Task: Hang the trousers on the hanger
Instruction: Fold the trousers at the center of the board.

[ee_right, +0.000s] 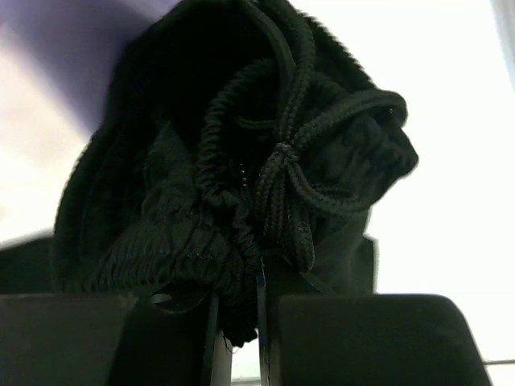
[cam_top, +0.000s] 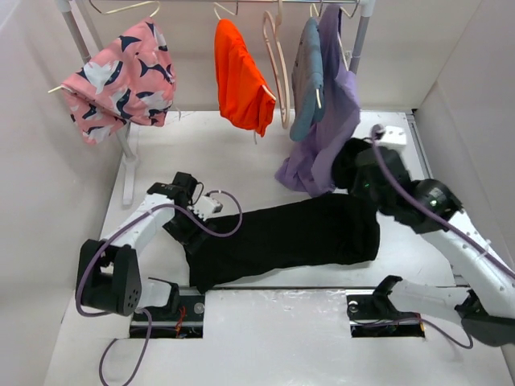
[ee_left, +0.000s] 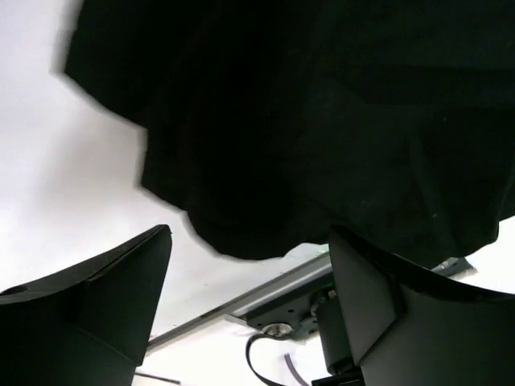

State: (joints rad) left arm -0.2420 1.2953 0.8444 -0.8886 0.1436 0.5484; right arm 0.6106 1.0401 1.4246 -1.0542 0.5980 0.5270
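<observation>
Pinching waist end: right claw [ee_right: 237,314] clenched on trousers [cam_top: 298,233], held up off counter [cam_top: 273,322] twd hanger [cam_top: 279,76] behind, prob. to spread it flat. Legs lie across counter. Left claw [ee_left: 249,273] released, over hem end, likely to steady fabric.

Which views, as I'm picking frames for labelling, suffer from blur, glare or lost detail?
Top external: sharp and evenly lit, though the trousers read as near-featureless black. Left wrist: the fabric's edge is soft, its folds barely show, and the table is blown out white. Right wrist: the drawstring is crisp; the background is overexposed.
</observation>
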